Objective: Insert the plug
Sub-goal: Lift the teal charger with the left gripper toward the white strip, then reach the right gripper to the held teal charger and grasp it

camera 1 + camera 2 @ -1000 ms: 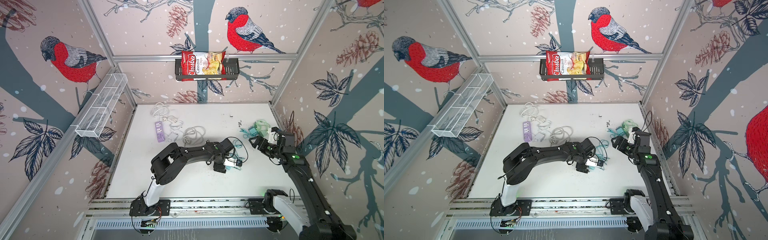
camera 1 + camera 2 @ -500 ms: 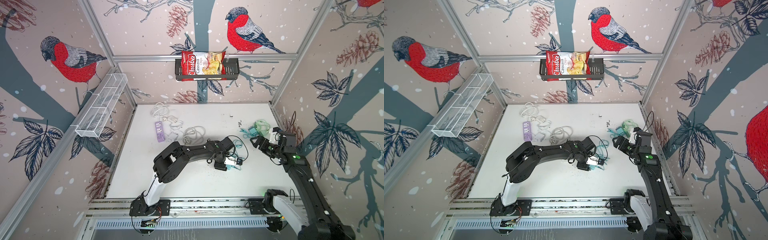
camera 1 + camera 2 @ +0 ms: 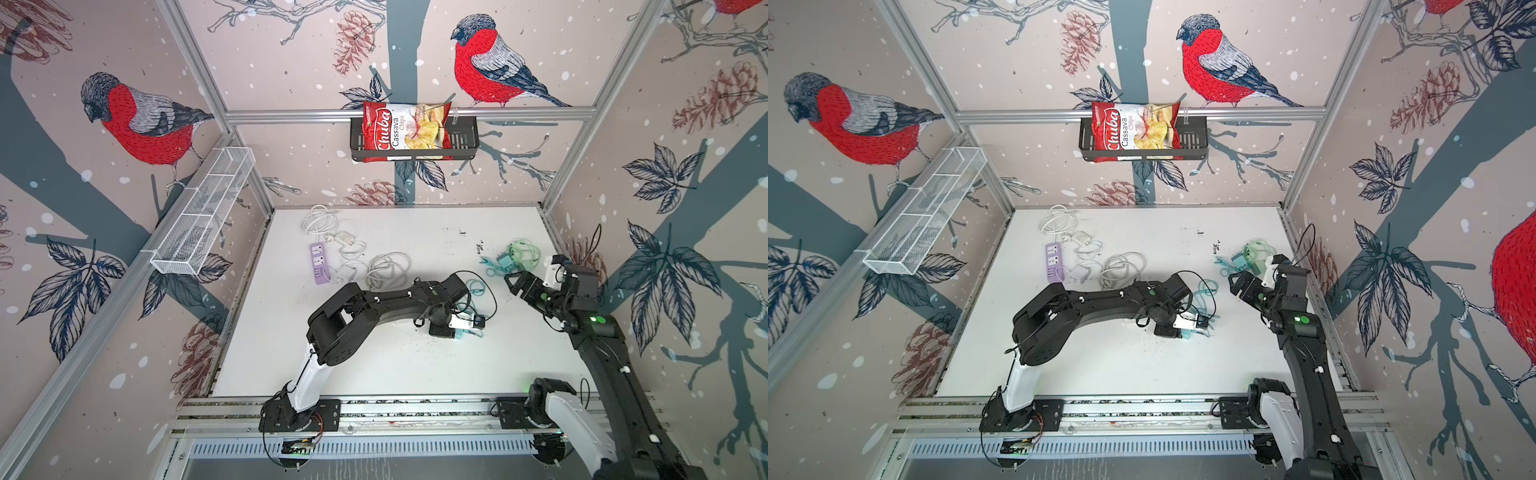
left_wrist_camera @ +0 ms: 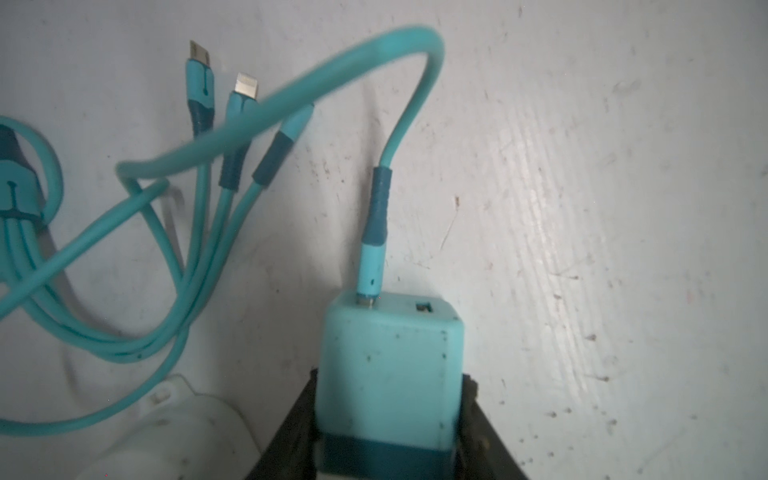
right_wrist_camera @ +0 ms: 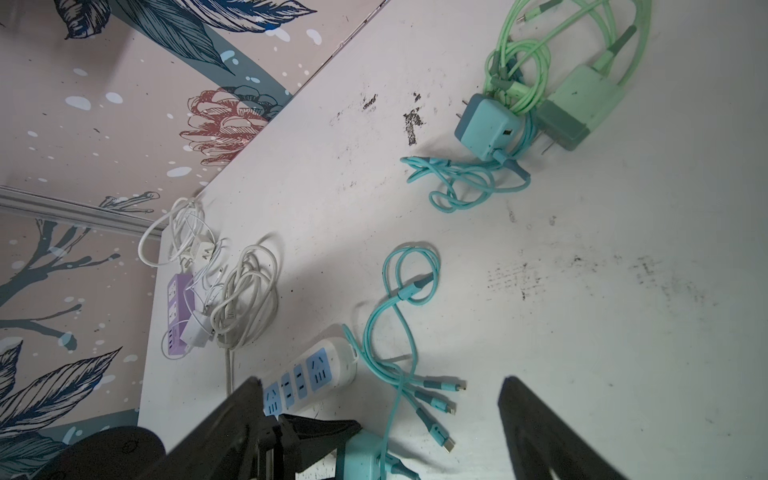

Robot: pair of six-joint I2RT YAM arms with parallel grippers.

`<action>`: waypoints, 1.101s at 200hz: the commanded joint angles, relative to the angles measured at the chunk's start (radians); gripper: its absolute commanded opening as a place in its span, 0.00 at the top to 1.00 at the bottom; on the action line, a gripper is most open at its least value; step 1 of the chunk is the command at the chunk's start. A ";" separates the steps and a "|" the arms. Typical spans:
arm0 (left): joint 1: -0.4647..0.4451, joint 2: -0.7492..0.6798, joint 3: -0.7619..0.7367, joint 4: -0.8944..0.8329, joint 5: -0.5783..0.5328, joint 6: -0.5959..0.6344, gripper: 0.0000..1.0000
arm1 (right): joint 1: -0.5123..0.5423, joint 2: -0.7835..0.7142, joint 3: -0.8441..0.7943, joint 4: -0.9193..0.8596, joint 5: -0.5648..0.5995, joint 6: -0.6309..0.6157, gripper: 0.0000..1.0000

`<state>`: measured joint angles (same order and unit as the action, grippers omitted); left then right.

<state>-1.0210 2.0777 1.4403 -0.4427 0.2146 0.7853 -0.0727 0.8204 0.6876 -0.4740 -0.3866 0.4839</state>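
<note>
The plug (image 4: 390, 357) is a teal charger block with a teal cable (image 4: 376, 216) in one of its ports. My left gripper (image 4: 388, 415) is shut on it, black fingers (image 4: 291, 428) pressed against both sides. Both top views show this gripper (image 3: 461, 330) (image 3: 1188, 328) low over the middle of the table with the plug (image 3: 458, 335). A white power strip with blue sockets (image 5: 309, 380) lies right beside it, mostly hidden under the left arm in the top views. My right gripper (image 3: 517, 284) (image 5: 382, 399) hangs open and empty to the right.
A second teal charger (image 5: 488, 129) and a green charger (image 5: 582, 108) with coiled cables lie at the back right. A purple power strip (image 3: 319, 263) and white cables (image 3: 388, 270) sit at the back left. A chips bag (image 3: 405, 133) fills a wall basket.
My left gripper's jaws have closed onto the plug and the arm has shifted slightly. The right arm has moved slightly to the right.
</note>
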 commanded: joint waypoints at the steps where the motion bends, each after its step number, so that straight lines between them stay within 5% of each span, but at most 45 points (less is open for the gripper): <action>1: 0.005 0.005 0.005 -0.003 -0.033 -0.014 0.64 | -0.003 -0.003 0.003 0.002 0.029 0.027 0.11; 95: 0.068 -0.200 -0.114 0.293 0.077 -0.124 0.69 | -0.041 -0.061 0.035 -0.039 0.116 0.059 0.10; 134: 0.079 -0.290 -0.215 0.517 -0.004 -0.211 0.69 | -0.062 -0.077 0.051 -0.036 0.024 0.070 0.13; 161: 0.079 -0.299 -0.257 0.686 -0.039 -0.285 0.69 | -0.058 -0.074 0.050 -0.046 -0.163 0.052 0.16; 220: 0.088 -0.240 -0.162 0.744 0.025 -0.375 0.69 | 0.045 -0.128 -0.064 0.141 -0.342 0.146 0.29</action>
<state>-0.9413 1.8351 1.2522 0.1986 0.1867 0.4706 -0.0696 0.6979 0.6518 -0.4675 -0.6285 0.5827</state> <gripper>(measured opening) 0.437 0.729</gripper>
